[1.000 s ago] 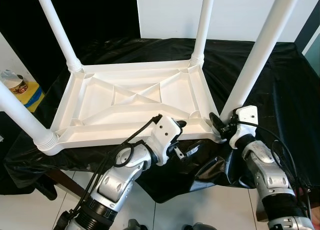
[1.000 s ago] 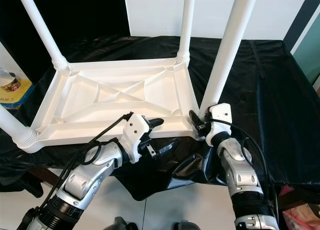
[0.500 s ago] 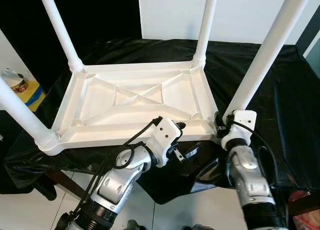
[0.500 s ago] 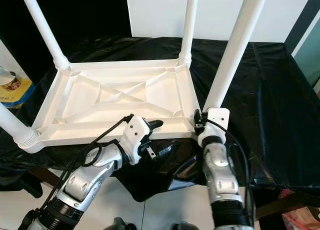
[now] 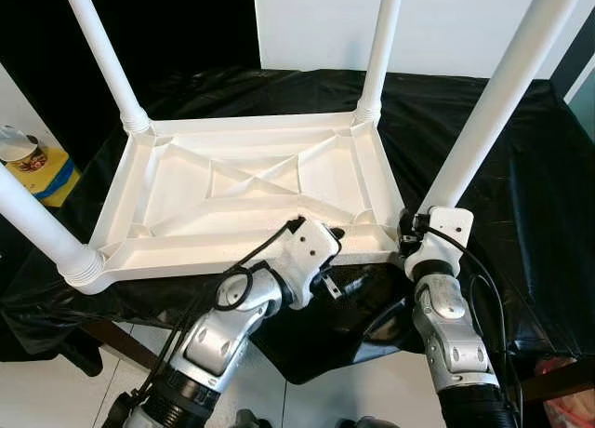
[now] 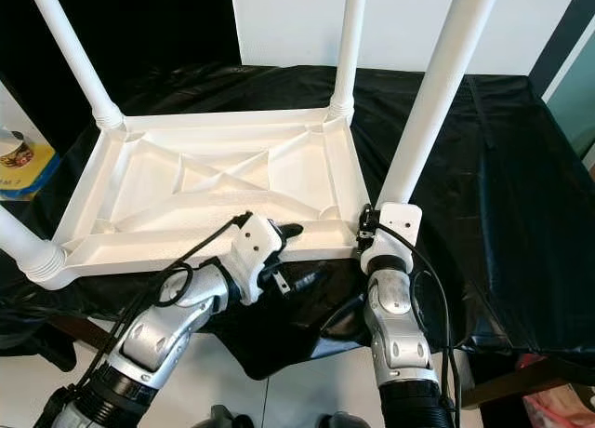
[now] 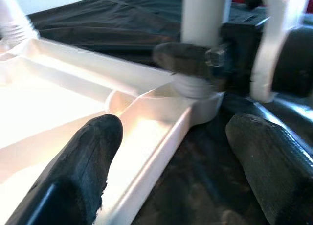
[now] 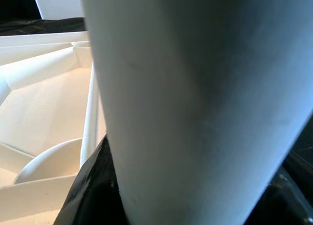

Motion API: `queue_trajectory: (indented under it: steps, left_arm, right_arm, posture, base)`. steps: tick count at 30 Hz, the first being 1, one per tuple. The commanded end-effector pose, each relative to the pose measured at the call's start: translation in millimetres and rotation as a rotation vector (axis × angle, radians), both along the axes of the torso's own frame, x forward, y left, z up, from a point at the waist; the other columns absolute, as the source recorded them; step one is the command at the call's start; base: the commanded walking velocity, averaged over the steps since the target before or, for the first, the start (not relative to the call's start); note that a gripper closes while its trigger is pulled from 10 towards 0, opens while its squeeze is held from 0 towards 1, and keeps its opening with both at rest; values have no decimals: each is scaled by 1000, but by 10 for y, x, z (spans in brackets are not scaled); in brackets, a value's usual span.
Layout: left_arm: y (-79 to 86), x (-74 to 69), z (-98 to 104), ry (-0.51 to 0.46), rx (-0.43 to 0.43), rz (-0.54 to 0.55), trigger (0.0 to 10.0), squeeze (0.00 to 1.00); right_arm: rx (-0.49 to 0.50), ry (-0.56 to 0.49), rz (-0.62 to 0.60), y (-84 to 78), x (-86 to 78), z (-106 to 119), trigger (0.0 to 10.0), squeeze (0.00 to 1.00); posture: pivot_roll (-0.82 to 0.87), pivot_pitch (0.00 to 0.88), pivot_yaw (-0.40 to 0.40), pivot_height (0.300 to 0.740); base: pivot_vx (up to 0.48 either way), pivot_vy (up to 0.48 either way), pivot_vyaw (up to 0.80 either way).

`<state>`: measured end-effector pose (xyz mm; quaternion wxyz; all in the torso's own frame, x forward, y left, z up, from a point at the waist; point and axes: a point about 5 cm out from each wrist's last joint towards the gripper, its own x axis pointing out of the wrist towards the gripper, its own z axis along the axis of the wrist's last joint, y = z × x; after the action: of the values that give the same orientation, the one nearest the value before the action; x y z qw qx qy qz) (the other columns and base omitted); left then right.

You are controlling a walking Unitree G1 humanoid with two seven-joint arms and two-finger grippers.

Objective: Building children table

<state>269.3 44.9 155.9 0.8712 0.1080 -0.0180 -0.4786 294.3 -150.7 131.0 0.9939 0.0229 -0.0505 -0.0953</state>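
On black cloth, under a white wall, we've got the children's table upside down.
Across the draped black cloth (image 5: 483,130) the white tabletop (image 5: 242,191) lies face-down, four legs up; the white wall (image 5: 446,23) sits at twelve o'clock and pale tiled floor (image 6: 307,372) at six. Our right gripper (image 5: 406,234) is pinching the near-right leg (image 5: 483,130) at its base, at about four o'clock on the top. Our left gripper (image 7: 181,151) is spread wide, straddling the tabletop's near rim, one finger inside, one out. Over at nine o'clock, a printed cup (image 5: 20,149) stands on something yellow, well apart.
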Motion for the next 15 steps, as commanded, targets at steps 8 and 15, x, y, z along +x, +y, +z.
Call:
queue_trajectory:
  steps: [8,15]
  left_arm:
    - [17,25,9,-38,-8,60,10000,0]
    - [33,22,25,-43,-7,52,10000,0]
  right_arm:
    - [-21,14,88,-110,-58,-70,10000,1000]
    - [-55,-31,224,-276,-88,2,10000,1000]
  posture:
    - [-130,103,1,740]
    - [-124,109,6,740]
  base:
    - [0,0,0]
    - [0,0,0]
